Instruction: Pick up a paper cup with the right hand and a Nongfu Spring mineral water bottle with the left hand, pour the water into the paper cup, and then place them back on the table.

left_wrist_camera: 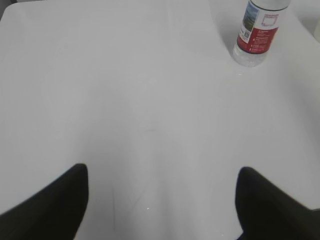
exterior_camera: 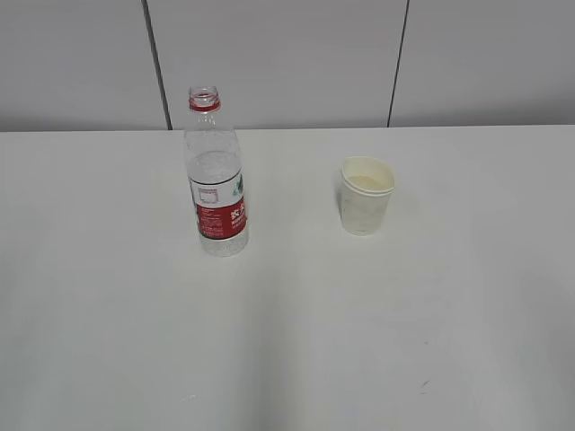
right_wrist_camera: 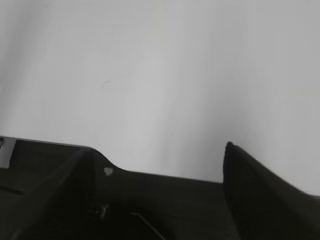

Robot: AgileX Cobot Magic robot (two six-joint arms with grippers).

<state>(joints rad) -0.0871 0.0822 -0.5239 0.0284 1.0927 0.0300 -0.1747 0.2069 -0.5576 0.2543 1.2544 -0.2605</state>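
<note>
The left hand (left_wrist_camera: 160, 200) is hanging above the table (exterior_camera: 287, 341) with its two dark fingers spread wide and nothing between them — it is holding nothing. In its wrist view the Nongfu Spring mineral water bottle (left_wrist_camera: 257, 32) is standing upright at about one o'clock, well apart from the fingers. The right hand (right_wrist_camera: 155, 165) is also looking down at bare tabletop; its fingers are showing apart with white surface between them, so it is probably open, though the view is dark and partly blocked. The paper cup (exterior_camera: 367, 195) is not appearing in that wrist view at all.

In the exterior view neither arm is showing. The bottle is standing uncapped at roughly ten o'clock from the table's middle, and the cup is sitting upright at about two o'clock, apart from the bottle. Judging by this, nothing is being gripped — both pickups, the pour and the set-down are all remaining.
</note>
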